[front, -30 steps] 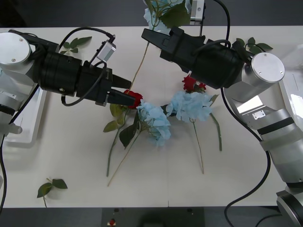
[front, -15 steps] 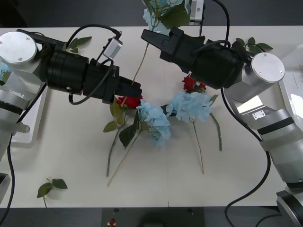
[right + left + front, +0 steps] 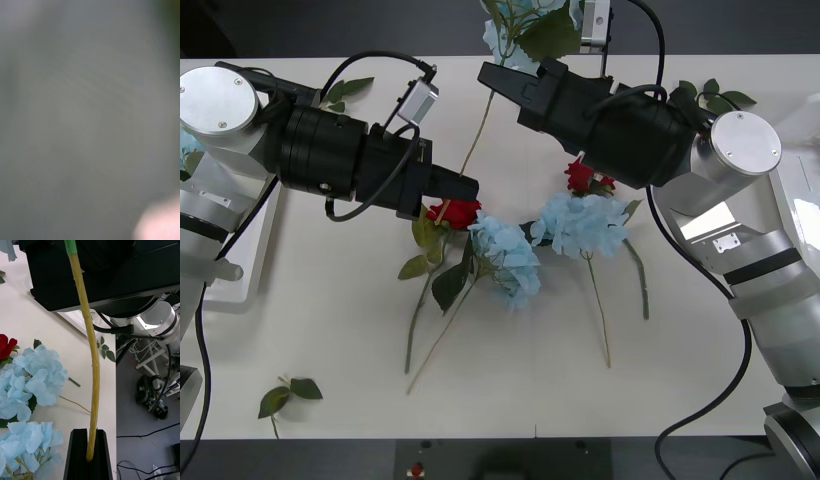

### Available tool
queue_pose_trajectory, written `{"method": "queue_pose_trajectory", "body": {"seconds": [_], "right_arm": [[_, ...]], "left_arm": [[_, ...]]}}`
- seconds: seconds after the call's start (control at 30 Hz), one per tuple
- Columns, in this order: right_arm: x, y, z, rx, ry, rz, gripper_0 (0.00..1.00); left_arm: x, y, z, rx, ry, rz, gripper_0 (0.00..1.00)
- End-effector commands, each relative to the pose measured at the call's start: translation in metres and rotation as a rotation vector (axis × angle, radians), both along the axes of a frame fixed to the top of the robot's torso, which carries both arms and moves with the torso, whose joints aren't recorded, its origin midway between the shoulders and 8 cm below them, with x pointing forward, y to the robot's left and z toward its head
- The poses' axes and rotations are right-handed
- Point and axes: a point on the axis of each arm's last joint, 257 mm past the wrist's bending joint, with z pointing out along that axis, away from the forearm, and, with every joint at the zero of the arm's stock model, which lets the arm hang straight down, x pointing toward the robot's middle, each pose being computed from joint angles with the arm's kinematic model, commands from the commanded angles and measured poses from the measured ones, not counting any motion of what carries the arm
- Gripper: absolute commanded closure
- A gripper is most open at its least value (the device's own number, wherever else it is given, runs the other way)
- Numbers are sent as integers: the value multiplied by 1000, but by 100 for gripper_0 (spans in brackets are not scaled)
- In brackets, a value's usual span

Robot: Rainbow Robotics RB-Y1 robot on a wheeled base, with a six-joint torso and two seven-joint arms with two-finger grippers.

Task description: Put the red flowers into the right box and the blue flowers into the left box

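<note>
A blue flower [image 3: 518, 24] hangs past the table's far edge, its long yellow stem [image 3: 476, 143] slanting down toward me. My right gripper [image 3: 493, 76] is shut on it near the head. My left gripper [image 3: 466, 187] is shut on the stem's lower end [image 3: 92, 363], black fingers [image 3: 77, 457] pressed together around it. Two more blue flowers [image 3: 508, 258] [image 3: 585, 222] lie mid-table. One red flower [image 3: 455, 212] sits just under the left gripper, another [image 3: 585, 178] beside the right arm. The left box [image 3: 248, 262] is at the left edge; the right box [image 3: 810, 225] barely shows at the right edge.
Loose green leaf sprigs lie at the front left [image 3: 290, 392], the back left [image 3: 340, 92] and the back right [image 3: 712, 96]. Stems of the lying flowers [image 3: 600, 310] reach toward the table's front edge.
My left gripper moved slightly right to the hanging stem and shut on its lower end. The right arm has not moved.
</note>
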Motion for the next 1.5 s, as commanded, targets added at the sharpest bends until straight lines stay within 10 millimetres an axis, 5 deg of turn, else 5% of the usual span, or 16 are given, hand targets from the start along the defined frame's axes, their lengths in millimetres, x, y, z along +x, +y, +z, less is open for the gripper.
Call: {"method": "queue_pose_trajectory", "body": {"seconds": [0.03,0.1,0.23,0.43,0.93,1.5], "right_arm": [[-8,10,23,2,-72,23,43],[-7,8,23,0,-76,14,21],[-5,6,23,-3,-86,5,1],[-5,6,24,-10,-107,1,0],[-7,-5,21,-36,-125,8,0],[-19,-122,-104,-663,101,77,0]], "left_arm": [[0,-8,22,-13,-89,-41,100],[0,-8,22,-15,-88,-42,100],[-1,-7,24,-19,-84,-42,100],[7,8,29,-11,-87,-9,100],[45,82,42,80,-124,167,100],[64,139,39,143,-113,314,100]]}}
